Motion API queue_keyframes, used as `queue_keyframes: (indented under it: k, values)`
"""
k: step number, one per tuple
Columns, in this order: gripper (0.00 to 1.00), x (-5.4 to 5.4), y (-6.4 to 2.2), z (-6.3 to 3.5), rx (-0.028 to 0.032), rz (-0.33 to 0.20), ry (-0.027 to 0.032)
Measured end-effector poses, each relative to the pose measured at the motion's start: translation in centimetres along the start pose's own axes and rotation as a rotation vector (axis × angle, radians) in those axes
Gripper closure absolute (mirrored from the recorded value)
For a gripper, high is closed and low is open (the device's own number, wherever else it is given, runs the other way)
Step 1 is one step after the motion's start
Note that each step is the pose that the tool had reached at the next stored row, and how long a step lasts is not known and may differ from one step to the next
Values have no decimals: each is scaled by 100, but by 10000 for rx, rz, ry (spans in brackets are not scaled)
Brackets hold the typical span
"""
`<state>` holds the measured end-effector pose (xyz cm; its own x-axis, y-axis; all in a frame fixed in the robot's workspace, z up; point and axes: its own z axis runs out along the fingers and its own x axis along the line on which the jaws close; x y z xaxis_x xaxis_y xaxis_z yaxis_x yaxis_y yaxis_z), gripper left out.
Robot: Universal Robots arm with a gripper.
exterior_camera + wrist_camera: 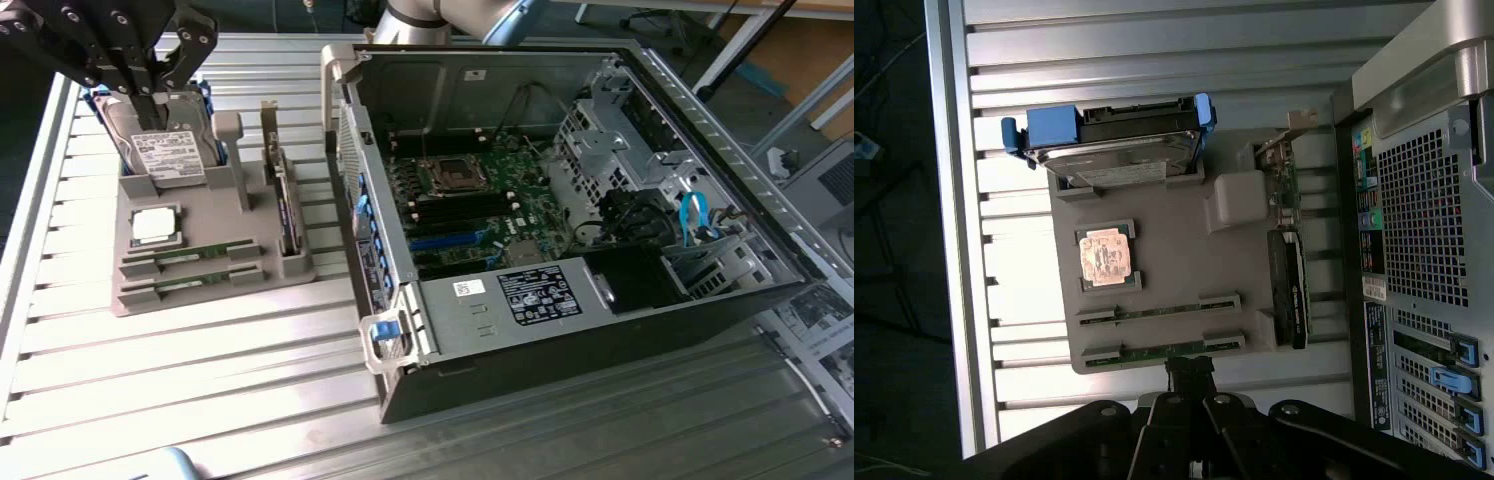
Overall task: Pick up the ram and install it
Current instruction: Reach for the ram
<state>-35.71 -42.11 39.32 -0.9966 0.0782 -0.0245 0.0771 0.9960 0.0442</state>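
One ribbed metal table (200, 375) bears the grey holder (220, 225) with the ram (187, 283), tool (144, 92) pinched shut above.

A long, thin green ram stick (187, 254) (1159, 311) sits on edge in a slot of the gray holder (220, 225), parallel to and just beside a second ram stick (187, 283) (1159, 351).

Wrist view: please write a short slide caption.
Shut jaws over a grey tray with two ram sticks, CPU and hard drive.
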Motion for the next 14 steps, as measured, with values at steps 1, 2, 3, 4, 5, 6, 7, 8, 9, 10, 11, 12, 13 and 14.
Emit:
queue_keyframes:
  k: [1, 2, 3, 4, 5, 6, 7, 8, 9, 10, 11, 12, 13, 14]
  values:
    - [89, 0, -6, 0, 0, 0, 1]
    - [89, -1, -11, -1, 0, 0, 1]
    - [89, -1, -16, -1, 0, 0, 0]
    - [89, -1, -21, 0, -1, 0, 0]
    - [89, -2, -25, -1, 0, 1, 0]
    - [89, -2, -29, -1, 0, 0, 1]
    - [89, -3, -33, -1, -1, 0, -1]
    - [89, -3, -37, -2, 0, 0, 0]
    - [89, -3, -41, -2, 0, 0, 0]
    - [89, -4, -45, -2, 0, 0, 0]
    - [89, -4, -49, -2, 0, 0, 0]
    - [89, -4, -53, -2, -1, 0, -1]
    - [89, -4, -57, -2, 0, 0, 0]
    - [89, -5, -61, -3, 0, 0, 0]
